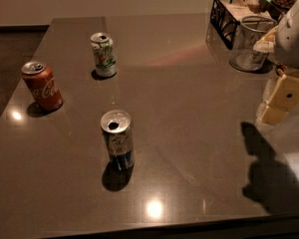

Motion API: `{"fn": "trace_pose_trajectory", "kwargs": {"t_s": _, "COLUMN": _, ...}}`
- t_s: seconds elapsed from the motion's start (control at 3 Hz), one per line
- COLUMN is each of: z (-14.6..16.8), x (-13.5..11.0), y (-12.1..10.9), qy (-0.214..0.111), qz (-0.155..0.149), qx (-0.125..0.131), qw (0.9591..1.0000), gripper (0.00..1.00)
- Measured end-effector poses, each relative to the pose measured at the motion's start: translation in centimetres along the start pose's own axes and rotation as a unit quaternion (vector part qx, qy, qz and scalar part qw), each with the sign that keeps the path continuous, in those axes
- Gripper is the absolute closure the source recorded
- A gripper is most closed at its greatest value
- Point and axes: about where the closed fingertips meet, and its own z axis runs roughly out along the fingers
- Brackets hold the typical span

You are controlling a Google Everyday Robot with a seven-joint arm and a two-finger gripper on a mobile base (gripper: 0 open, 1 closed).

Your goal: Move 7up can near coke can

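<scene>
The 7up can (103, 54), white with green markings, stands upright on the dark table (189, 113) at the back left. The coke can (41, 85), red with white script, stands upright near the left edge, a short way to the front left of the 7up can. My gripper (275, 111) is at the far right, over the table's right side, well away from both cans. It holds nothing that I can see.
A slim silver-and-blue can (118, 140) stands upright in the front middle. A black wire basket (232, 11) and a clear cup (251, 43) stand at the back right. The arm's shadow (269, 176) lies at the front right.
</scene>
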Motion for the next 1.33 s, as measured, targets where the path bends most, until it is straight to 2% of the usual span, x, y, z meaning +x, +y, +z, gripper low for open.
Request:
{"fn": "trace_pose_trajectory", "kwargs": {"t_s": 0.33, "z": 0.0, "x": 0.0, "y": 0.0, "qy": 0.0, "qz": 0.0, "qx": 0.0, "qw": 1.0, "gripper": 0.0}}
{"fn": "trace_pose_trajectory", "kwargs": {"t_s": 0.67, "z": 0.4, "x": -1.7, "y": -1.0, "qy": -0.008, "qz": 0.0, "qx": 0.002, "qw": 1.0, "gripper": 0.0}}
{"fn": "trace_pose_trajectory", "kwargs": {"t_s": 1.0, "z": 1.7, "x": -4.6, "y": -3.1, "qy": -0.03, "qz": 0.013, "qx": -0.003, "qw": 0.9995, "gripper": 0.0}}
{"fn": "trace_pose_trajectory", "kwargs": {"t_s": 1.33, "z": 3.9, "x": -8.6, "y": -5.3, "qy": -0.049, "qz": 0.022, "qx": -0.009, "qw": 0.9985, "gripper": 0.0}}
